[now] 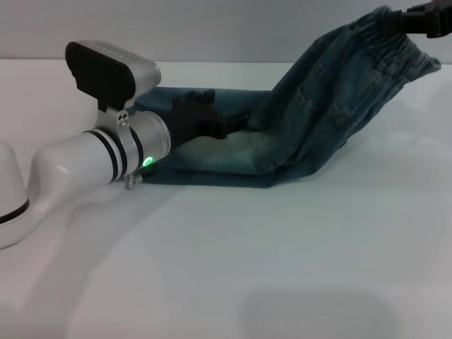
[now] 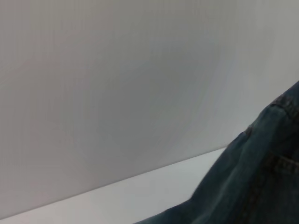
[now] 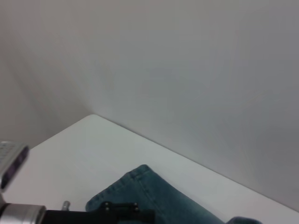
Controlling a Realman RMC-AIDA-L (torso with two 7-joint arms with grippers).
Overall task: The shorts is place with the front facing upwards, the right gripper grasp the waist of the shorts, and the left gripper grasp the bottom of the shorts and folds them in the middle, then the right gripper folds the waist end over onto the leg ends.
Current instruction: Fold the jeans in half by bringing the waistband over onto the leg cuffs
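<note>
Denim lies folded lengthwise on the white table (image 1: 296,268), so the first fold down the middle looks done and the second is under way. At the left of the head view, the left gripper (image 1: 229,126) reaches in low from the white arm and rests on the flat part of the shorts (image 1: 233,159), near their middle; whether its fingers are open or clamped I cannot tell. Further right, the garment rises off the table in a slope. At the upper right, the right gripper (image 1: 417,25) has the waist of the shorts (image 1: 395,46) pinched and lifted high. What remains, as I judge it, is carrying that waist leftward over onto the leg ends.
</note>
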